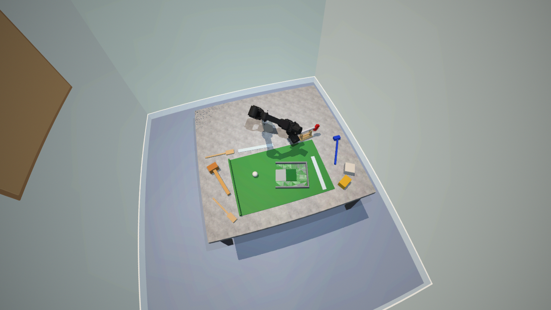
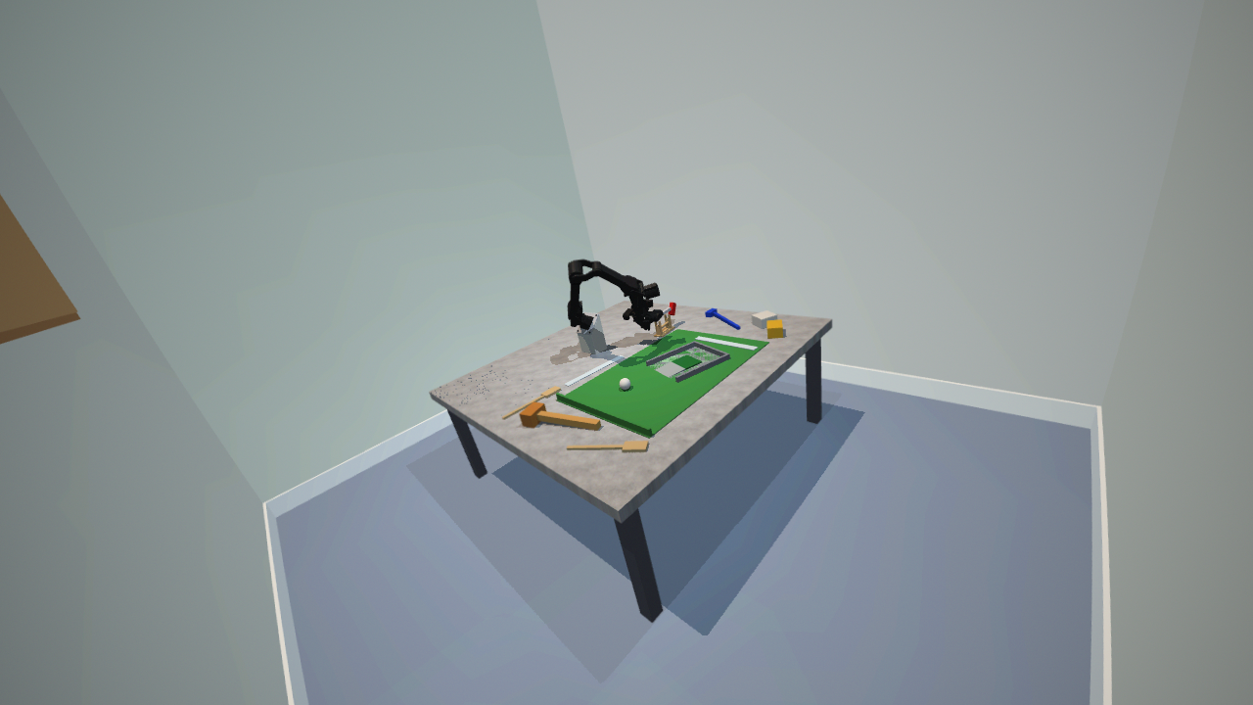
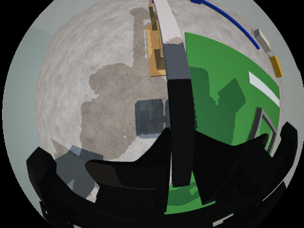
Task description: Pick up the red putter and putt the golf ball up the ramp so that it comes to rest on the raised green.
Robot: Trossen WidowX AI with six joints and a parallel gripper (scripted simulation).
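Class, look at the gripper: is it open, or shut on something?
Shut on the red putter. In the wrist view the gripper has its fingers pressed against the putter's dark grip.
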